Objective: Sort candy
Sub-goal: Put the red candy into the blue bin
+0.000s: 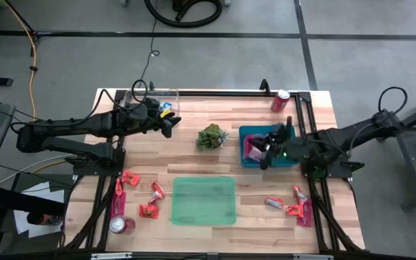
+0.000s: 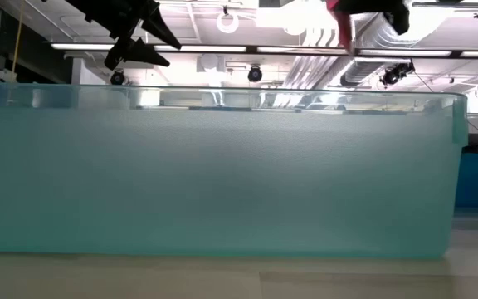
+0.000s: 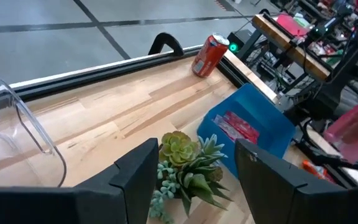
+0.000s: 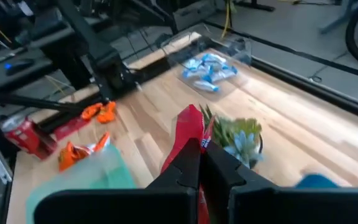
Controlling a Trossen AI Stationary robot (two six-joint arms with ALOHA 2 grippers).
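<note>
candy (image 1: 150, 201) in shiny red-orange wrappers lies loose on the bare wood at the table's (image 1: 193, 162) near-left part, beside a red can (image 1: 119, 224) by the near-left corner. left gripper (image 1: 172, 123) hangs over the far-left area with its jaws spread and nothing between them, next to a clear bin (image 1: 166, 96) whose thin see-through wall curves up from the planks; blue-and-white sweets (image 4: 207, 68) rest inside it. open planks run between that gripper and the small spiky plant (image 1: 211, 136) at mid-table. a frosted green bin (image 1: 204, 200), rounded at the corners, sits near the front edge with free wood on both sides. right gripper (image 1: 265, 149) hovers over the blue bin (image 1: 250, 134), jaws pinched on a pink sweet (image 4: 189, 134) that hangs crumpled from the tips. another can (image 1: 280, 100) stands by the black rail at the far-right edge. more red-orange pieces (image 1: 295, 203) lie at the near right, close to the rail.
</note>
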